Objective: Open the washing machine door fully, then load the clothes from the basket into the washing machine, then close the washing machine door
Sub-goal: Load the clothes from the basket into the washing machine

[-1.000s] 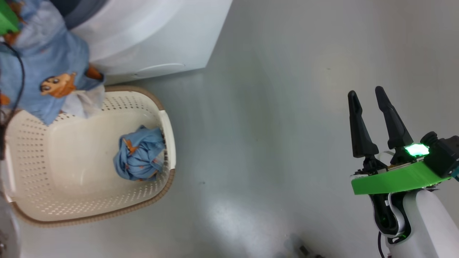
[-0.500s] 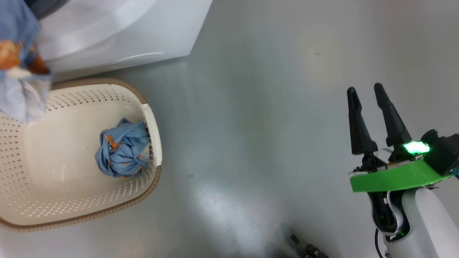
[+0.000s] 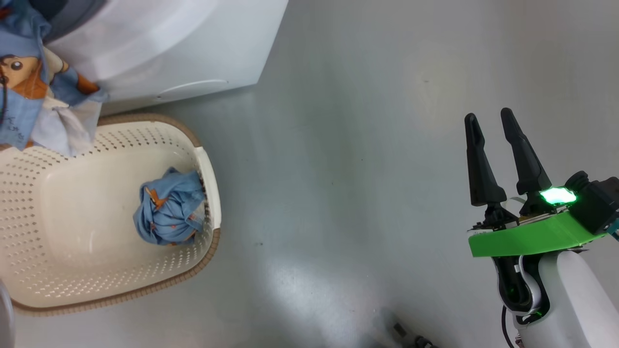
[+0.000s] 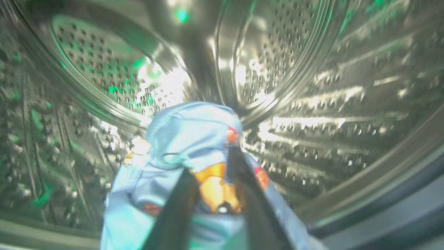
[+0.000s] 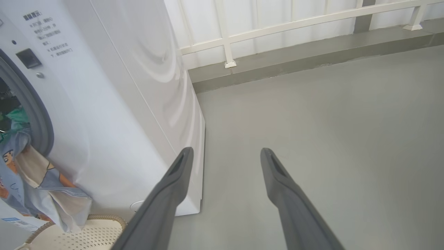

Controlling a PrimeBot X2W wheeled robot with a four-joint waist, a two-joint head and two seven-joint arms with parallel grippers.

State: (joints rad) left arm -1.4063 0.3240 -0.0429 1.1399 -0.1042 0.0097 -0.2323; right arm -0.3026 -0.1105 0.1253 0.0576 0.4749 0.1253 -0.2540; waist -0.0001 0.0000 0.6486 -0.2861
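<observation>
Garment (image 4: 187,139) partly inside drum (image 4: 312,86), tail hung outside above basket (image 3: 208,164). Second bundle (image 3: 169,212) lies in basket. Cloth judged light, limp, snag-prone: best pinched at bunched crest. Left hand (image 4: 210,160) at cloth, grip cannot be told. Right hand (image 3: 489,116) spread, empty.

The garment (image 3: 19,116) hanging from my left gripper (image 4: 211,160) now sits higher and closer to the mouth of the washing machine (image 3: 169,43) than a second ago, and less of it hangs over the basket (image 3: 209,174). My head camera has swung, sliding the scene leftward.
</observation>
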